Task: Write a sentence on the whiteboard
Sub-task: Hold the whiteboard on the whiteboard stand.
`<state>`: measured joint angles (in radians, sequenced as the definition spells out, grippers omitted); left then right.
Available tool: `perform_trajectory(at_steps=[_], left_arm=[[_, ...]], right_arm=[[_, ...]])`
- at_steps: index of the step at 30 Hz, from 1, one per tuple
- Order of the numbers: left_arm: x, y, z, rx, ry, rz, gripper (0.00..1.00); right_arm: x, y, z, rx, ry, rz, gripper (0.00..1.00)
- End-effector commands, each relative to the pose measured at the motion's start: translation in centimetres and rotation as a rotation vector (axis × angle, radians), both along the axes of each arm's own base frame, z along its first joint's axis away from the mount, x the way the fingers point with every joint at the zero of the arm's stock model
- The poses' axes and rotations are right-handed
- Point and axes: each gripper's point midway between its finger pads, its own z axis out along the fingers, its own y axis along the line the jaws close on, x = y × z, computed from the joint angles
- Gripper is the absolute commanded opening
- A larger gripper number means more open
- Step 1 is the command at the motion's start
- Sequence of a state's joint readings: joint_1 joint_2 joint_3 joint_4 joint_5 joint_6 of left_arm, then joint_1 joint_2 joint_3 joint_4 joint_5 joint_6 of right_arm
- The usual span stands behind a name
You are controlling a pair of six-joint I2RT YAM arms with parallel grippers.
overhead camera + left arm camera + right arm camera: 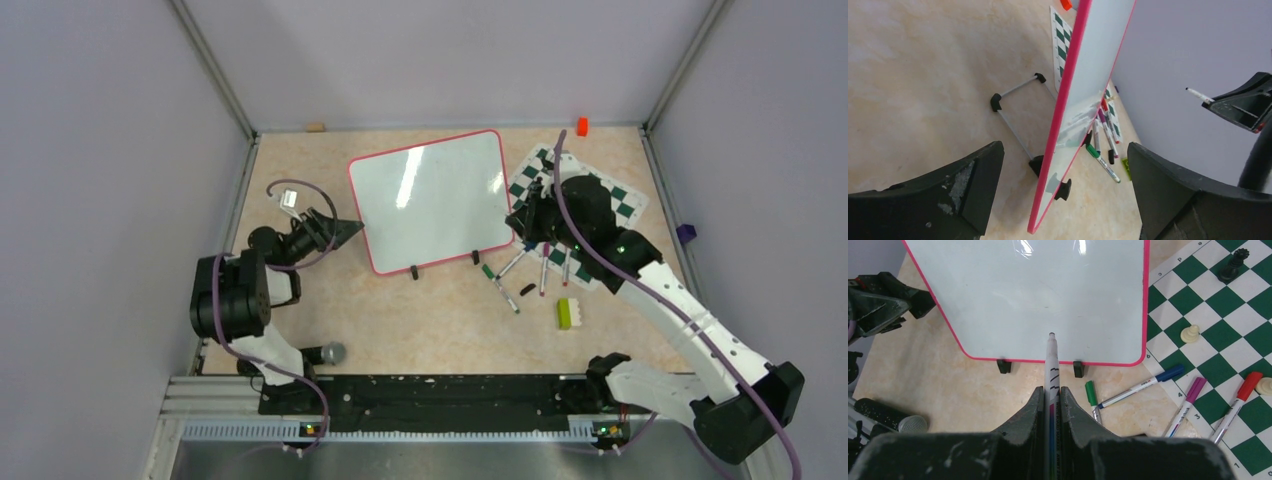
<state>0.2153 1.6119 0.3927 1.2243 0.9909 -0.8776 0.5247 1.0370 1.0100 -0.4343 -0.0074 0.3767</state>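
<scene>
The whiteboard stands tilted on a wire stand, with a red-pink rim and two black clips on its lower edge. Its face is blank; no sentence shows on it. It also shows in the left wrist view and the right wrist view. My left gripper is open at the board's left edge, and its jaws stand wide on either side of the rim without touching it. My right gripper is shut on an uncapped marker. The marker's tip points at the lower middle of the board, well clear of the surface.
A green-and-white chess mat lies right of the board with a black piece and a white piece. Loose markers lie below the board: green, blue, purple, red. A lime block and an orange block lie nearby.
</scene>
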Motion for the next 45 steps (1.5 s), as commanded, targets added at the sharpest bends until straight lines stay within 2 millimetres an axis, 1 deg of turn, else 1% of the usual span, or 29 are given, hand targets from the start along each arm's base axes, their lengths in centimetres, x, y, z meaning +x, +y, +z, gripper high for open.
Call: perform_trajectory(at_steps=[1,5,10,12,16,19,22,29,31,32,34,35,36,38,39,42,45], left_arm=[[0.2,-0.7,2.8,-0.087,-0.104,-0.119,0.99],[1.0,-0.6,1.3,-0.115,-0.044,-0.115,0.99],[0.6,-0.8,1.0,-0.075,-0.084,-0.111,0.99],[0.5,-1.2,0.7,-0.058,-0.098,-0.117,0.99],[0.5,-2.8,-0.2,-0.035,-0.11,-0.163,0.99],[0.5,-3.6,-0.5,-0.01,-0.139,-0.2,0.99],[0.2,-3.7,-1.3,0.035,-0.177,-0.2,0.99],[-0.3,-3.9,-2.2,0.081,-0.216,-0.234,0.99],[-0.3,-4.1,-2.3,0.084,-0.219,-0.26,0.96],[-0.3,-4.1,-2.4,0.087,-0.224,-0.271,0.92],[-0.1,-4.1,-2.2,0.089,-0.232,-0.277,0.79],[-0.1,-4.1,-2.1,0.093,-0.239,-0.275,0.76],[0.1,-4.1,-1.9,0.097,-0.25,-0.271,0.76],[0.5,-4.1,-1.7,0.102,-0.266,-0.269,0.67],[0.7,-4.1,-1.6,0.101,-0.267,-0.275,0.65],[1.4,-4.2,-1.1,0.09,-0.269,-0.309,0.67],[1.9,-4.3,-0.7,0.082,-0.27,-0.338,0.65]], right_arm=[[0.2,0.5,4.3,0.067,-0.103,0.028,0.0],[-0.3,0.3,4.9,0.077,-0.115,0.028,0.0],[-0.9,-0.4,5.5,0.081,-0.136,0.013,0.0],[-1.0,-0.6,5.5,0.079,-0.135,0.008,0.0],[-1.1,-0.8,5.3,0.07,-0.129,0.004,0.0],[-1.2,-0.9,5.4,0.067,-0.127,-0.001,0.0],[-1.2,-1.0,5.2,0.066,-0.124,-0.009,0.0],[-0.9,-0.3,4.5,0.085,-0.094,0.003,0.0],[-0.9,-0.2,4.3,0.088,-0.089,0.007,0.0],[-0.9,-0.1,4.2,0.089,-0.089,0.009,0.0],[-0.8,-0.1,4.2,0.089,-0.088,0.01,0.0],[-0.8,0.0,4.2,0.089,-0.088,0.011,0.0],[-0.8,0.0,4.3,0.089,-0.091,0.012,0.0],[-0.8,-0.1,4.5,0.085,-0.097,0.016,0.0],[-0.8,-0.1,4.5,0.082,-0.101,0.017,0.0],[-0.8,-0.2,4.7,0.078,-0.11,0.019,0.0],[-0.9,-0.2,4.8,0.076,-0.114,0.024,0.0]])
